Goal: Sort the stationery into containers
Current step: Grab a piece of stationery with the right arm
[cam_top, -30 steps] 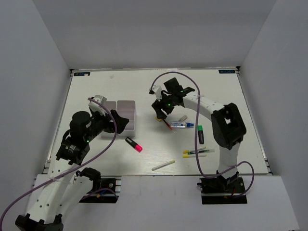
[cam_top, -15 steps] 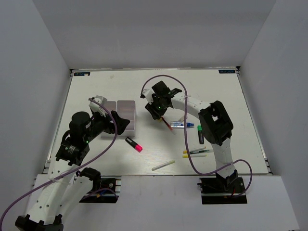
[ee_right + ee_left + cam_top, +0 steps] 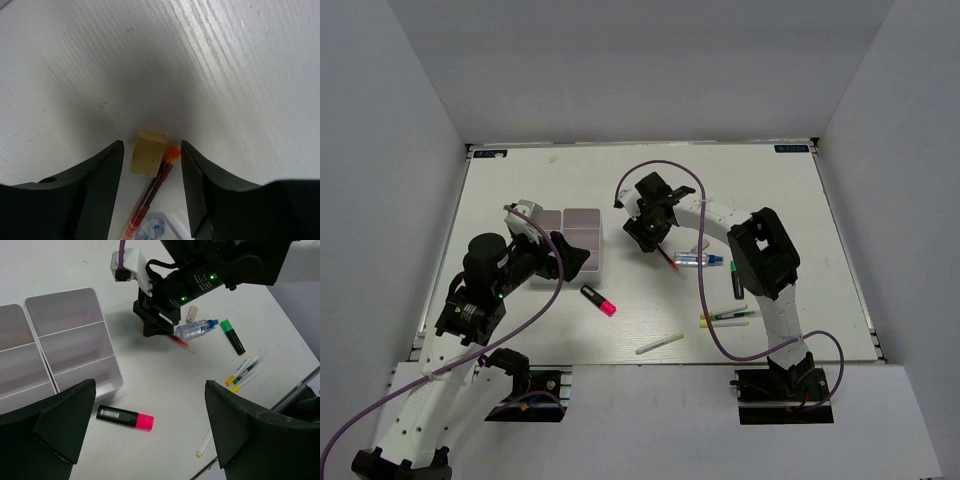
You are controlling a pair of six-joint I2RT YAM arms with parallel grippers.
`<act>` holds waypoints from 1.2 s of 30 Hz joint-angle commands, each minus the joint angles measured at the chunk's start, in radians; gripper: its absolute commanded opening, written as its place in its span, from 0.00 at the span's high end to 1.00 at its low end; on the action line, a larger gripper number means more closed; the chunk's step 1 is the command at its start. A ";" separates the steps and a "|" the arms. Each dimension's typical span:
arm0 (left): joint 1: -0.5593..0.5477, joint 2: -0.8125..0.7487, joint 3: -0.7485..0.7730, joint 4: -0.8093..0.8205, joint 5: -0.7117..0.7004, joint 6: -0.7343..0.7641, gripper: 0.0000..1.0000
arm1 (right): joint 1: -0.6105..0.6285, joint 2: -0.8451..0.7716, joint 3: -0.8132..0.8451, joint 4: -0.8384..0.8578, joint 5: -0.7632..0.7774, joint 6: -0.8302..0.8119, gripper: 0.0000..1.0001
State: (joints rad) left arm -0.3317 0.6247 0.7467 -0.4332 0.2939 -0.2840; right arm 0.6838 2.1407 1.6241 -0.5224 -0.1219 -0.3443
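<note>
- Two bins, three compartments each; left hand wide apart near them.
- Loose on the tabletop: pink highlighter, green highlighter, two markers, pen, stick, tube, white eraser.
- Right hand apart, straddling tan eraser.

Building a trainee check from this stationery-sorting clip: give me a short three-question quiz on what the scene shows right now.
1. True or false: the left gripper is gripping a highlighter.
2. What lies between the open fingers of the right gripper? A) a small tan eraser block beside a slim red pen; B) a green-tipped highlighter; C) a white stick.
3. Fill in: the black highlighter lying nearest the white translucent plastic bins has a ____ tip.
Key: 1 false; 2 A; 3 pink.
</note>
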 commanded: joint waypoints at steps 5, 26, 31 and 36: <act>-0.001 -0.010 -0.003 0.011 0.013 0.014 0.00 | 0.008 0.002 -0.018 0.001 0.016 -0.013 0.50; -0.001 -0.019 -0.003 0.011 0.013 0.014 0.00 | 0.059 -0.010 -0.058 0.006 0.019 -0.087 0.53; -0.001 -0.019 -0.003 0.011 0.013 0.014 0.00 | 0.057 -0.022 -0.084 -0.004 0.037 -0.085 0.53; -0.001 -0.019 -0.003 0.011 0.013 0.014 0.00 | 0.049 -0.056 -0.135 0.012 0.059 -0.093 0.50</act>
State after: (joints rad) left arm -0.3317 0.6151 0.7467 -0.4332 0.2966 -0.2779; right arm 0.7345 2.1033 1.5387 -0.4648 -0.0967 -0.4225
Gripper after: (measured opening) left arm 0.994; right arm 0.493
